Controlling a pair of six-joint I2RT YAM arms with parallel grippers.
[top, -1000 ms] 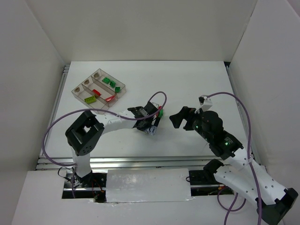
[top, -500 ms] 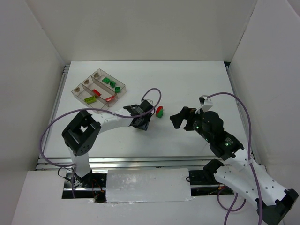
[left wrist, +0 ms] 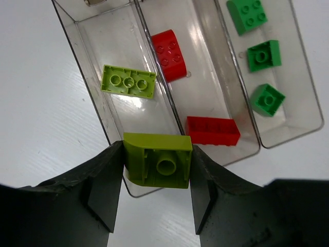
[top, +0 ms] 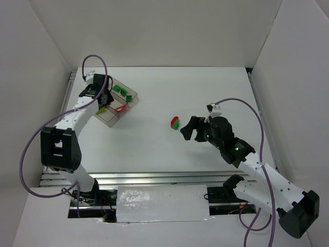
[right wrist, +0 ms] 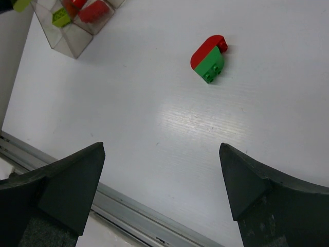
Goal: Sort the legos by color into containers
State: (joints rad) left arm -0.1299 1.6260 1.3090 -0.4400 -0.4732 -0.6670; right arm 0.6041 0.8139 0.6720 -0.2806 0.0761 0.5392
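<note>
Bricks sit in the clear tray (left wrist: 91, 85) at the far left of the table (top: 216, 87). One long lime brick (left wrist: 128, 81) is in the left slot, two red bricks (left wrist: 168, 48) are in the middle slot, and three green bricks (left wrist: 263, 55) are in the right slot. The left claw (left wrist: 157, 172) pinches a lime block (left wrist: 157, 157) above the tray's near end. The right claw (right wrist: 161, 154) is wide apart and holds nothing. A red and green piece (right wrist: 208, 57) lies on the table near it.

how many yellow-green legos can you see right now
2. One lego lies in the tray's end compartment; the other lego is pinched in the left hand over that compartment's near end. The hand may hide more.
</note>
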